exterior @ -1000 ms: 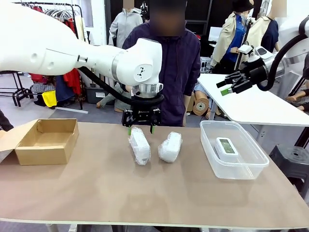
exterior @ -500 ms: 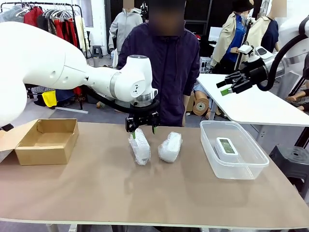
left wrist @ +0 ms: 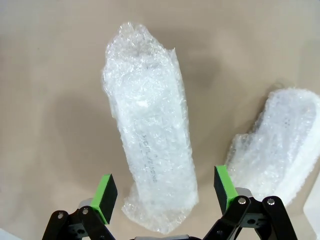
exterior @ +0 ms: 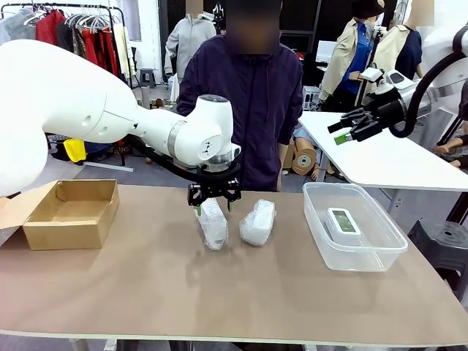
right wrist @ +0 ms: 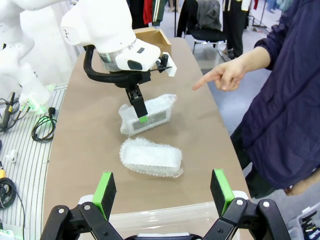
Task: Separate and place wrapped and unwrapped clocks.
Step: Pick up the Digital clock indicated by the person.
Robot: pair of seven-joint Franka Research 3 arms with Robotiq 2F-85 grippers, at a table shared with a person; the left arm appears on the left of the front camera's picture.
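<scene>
Front view: the left jaws are spread wide, straddling the far end of one wrapped clock (exterior: 212, 225) on the surface (exterior: 146, 292). The other wrapped clock (exterior: 257, 221) lies just beside them, and the bare clock (exterior: 344, 221) sits in a clear tub (exterior: 380, 256) well off to that same side. The right jaws hang up high, apart, nothing in them.

Left wrist view: the wrapped clock (left wrist: 150, 150) runs between the green pads (left wrist: 105, 196), with a small gap on each side.

Right wrist view: the right jaws are apart with the tub rim (right wrist: 165, 212) right under them, and a person's hand (right wrist: 225, 75) is pointing.
</scene>
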